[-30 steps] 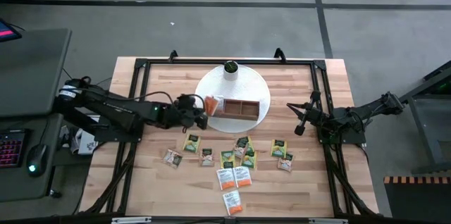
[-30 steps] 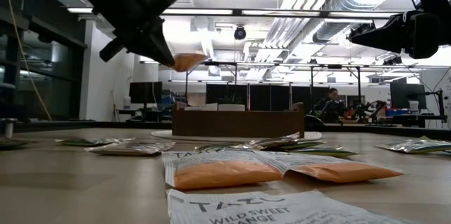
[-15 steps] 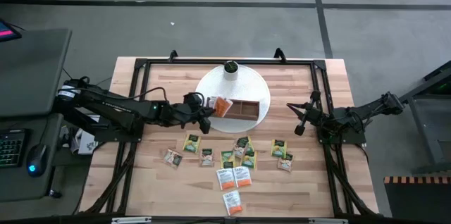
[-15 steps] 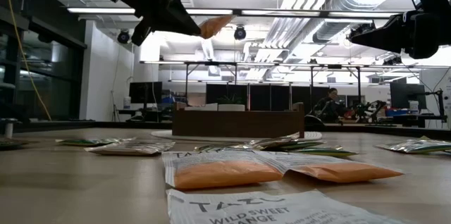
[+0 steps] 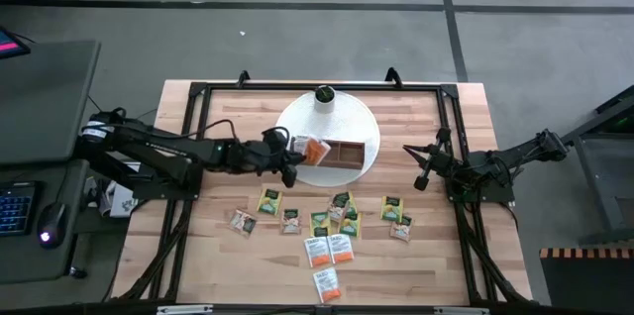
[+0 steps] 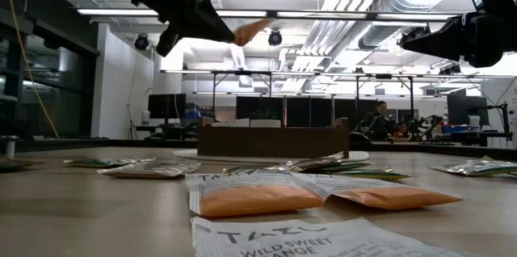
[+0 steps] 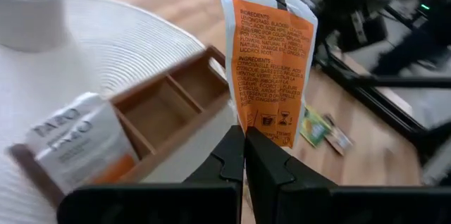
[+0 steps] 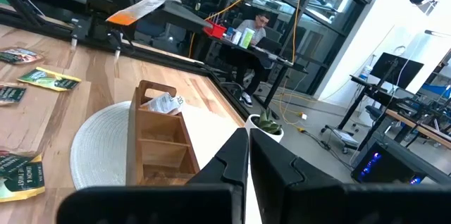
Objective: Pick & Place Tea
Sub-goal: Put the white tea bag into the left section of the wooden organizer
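Observation:
My left gripper [image 5: 291, 155] is shut on an orange tea sachet [image 5: 314, 150] above the left end of the brown wooden tray [image 5: 342, 154]. In the low view the gripper [image 6: 220, 32] and sachet [image 6: 250, 28] hang well above the tray [image 6: 275, 141]. Two white and orange sachets stand in the tray's end compartment. The tray rests on a white round mat [image 5: 349, 119]. Several green, orange and tan sachets [image 5: 327, 226] lie flat on the table nearer the front. My right gripper [image 5: 421, 168] waits shut at the right of the mat. My left gripper pinches the orange sachet by one short edge [image 7: 262, 131] between its two fingers, which come from the table's left. The sachet is lifted clear and sticks out past the fingertips toward the right, roughly level, over the tray's left part.
A small white cylinder with a dark green top [image 5: 324, 95] stands at the mat's far edge. A black frame [image 5: 198, 107] runs along the table's sides. Bare wood lies between the mat and the scattered sachets. A person [image 8: 255, 27] sits in the room beyond.
My left gripper has risen and moved toward the table's right, carrying the orange sachet from beside the tray's left end to above it. The sachet has stayed in the shut fingers and is higher in the low view.

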Controlling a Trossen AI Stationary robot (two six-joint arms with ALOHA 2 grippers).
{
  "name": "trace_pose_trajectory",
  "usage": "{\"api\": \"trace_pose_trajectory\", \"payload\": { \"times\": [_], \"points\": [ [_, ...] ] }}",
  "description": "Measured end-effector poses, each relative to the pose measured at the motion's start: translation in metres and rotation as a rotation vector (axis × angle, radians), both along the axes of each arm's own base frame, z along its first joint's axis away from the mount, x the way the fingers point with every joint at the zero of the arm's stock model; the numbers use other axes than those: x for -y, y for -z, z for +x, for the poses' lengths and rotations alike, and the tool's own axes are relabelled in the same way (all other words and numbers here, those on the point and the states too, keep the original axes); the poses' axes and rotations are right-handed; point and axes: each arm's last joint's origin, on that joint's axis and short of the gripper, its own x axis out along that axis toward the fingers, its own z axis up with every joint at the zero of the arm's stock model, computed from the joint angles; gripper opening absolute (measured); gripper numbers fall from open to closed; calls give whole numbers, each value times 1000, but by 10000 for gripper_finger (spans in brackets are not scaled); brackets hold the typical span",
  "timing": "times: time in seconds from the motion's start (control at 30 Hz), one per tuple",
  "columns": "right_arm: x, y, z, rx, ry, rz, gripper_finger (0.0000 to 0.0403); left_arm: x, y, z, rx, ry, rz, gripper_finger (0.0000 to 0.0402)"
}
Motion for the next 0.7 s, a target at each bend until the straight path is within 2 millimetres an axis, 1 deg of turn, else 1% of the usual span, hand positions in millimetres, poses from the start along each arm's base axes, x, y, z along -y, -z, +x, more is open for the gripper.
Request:
{"api": "trace_pose_trajectory", "payload": {
  "times": [0.1,0.17,0.37,0.53,0.7],
  "points": [
    [0,0,0,2,5,1,12,-11,0,1,-6,70,-24,0],
    [1,0,0,5,27,2,12,-19,-2,3,10,156,-26,0],
    [3,-1,-1,11,99,6,12,-46,-12,3,134,437,-61,0],
    [3,-1,-1,10,106,4,12,-63,-19,-1,222,626,-115,0],
    [3,-1,-1,11,105,4,12,-72,-10,2,218,746,-182,0]
  ]
}}
